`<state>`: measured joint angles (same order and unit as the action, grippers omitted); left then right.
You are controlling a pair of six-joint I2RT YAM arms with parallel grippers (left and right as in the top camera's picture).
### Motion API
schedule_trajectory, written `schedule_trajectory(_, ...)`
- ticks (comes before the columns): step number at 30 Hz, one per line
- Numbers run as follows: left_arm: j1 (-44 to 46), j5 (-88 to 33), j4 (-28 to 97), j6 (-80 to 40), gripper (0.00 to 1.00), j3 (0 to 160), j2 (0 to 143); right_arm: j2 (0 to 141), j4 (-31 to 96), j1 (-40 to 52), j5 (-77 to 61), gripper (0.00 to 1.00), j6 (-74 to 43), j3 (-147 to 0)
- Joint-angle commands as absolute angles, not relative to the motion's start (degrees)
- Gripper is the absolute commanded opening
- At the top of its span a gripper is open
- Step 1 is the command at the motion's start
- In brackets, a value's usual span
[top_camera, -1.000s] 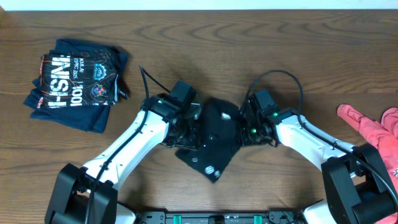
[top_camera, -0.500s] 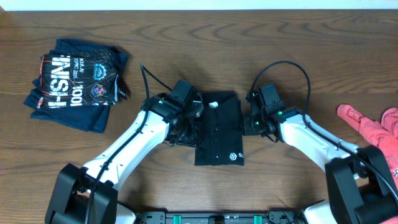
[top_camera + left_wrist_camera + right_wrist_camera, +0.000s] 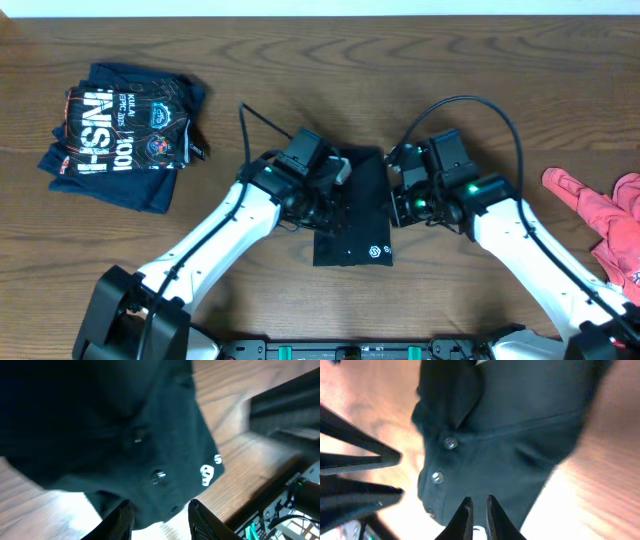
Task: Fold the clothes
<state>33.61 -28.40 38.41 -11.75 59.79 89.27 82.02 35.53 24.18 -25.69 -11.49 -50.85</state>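
A black button shirt [image 3: 358, 222] lies folded in a narrow rectangle at the table's middle, with a small white logo near its front end. My left gripper [image 3: 328, 195] is at its left edge. In the left wrist view the jaws [image 3: 157, 521] are open over the shirt's hem [image 3: 125, 435]. My right gripper [image 3: 402, 197] is at its right edge. In the right wrist view its fingers [image 3: 478, 512] are nearly together above plain cloth beside the shirt's buttons, with nothing seen pinched between them.
A folded navy printed shirt [image 3: 122, 132] lies at the back left. A red garment [image 3: 608, 215] lies at the right edge. The table's front edge with a black rail [image 3: 350, 350] runs close below the shirt.
The black shirt went from a crumpled diagonal bundle between both grippers to a flat rectangle on the table. The left gripper has since shifted slightly and the right has risen well up, staying at its left and right edges.
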Motion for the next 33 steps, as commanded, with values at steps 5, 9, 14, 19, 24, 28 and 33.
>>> schedule_trajectory(5,34.2,-29.1,38.0,-11.4,0.38,58.9,93.5,90.3,35.7,27.4,-30.2,0.09,-10.0,-50.2)
schedule_trajectory(9,34.2,-29.1,38.0,-11.4,0.38,58.8,97.4,95.8,35.6,27.3,-29.4,0.07,-10.0,-50.2)
schedule_trajectory(14,34.2,-29.1,38.0,-12.3,0.38,58.7,103.7,100.6,35.6,26.2,-23.4,0.04,-10.6,-50.2)
schedule_trajectory(19,33.4,-29.1,38.0,-15.5,0.38,58.7,108.2,101.4,35.5,23.4,-19.4,0.05,-11.7,-50.3)
schedule_trajectory(24,32.4,-20.5,39.4,-21.1,0.38,58.7,108.2,101.4,35.4,21.8,-17.1,0.06,-11.7,-50.2)
schedule_trajectory(28,32.4,-17.3,40.4,-22.8,0.40,58.7,108.2,101.4,35.4,21.7,-17.1,0.05,-11.7,-50.2)
schedule_trajectory(33,32.0,-17.3,41.6,-21.3,0.43,59.4,106.7,101.4,35.5,21.7,-16.3,0.05,-11.7,-50.2)
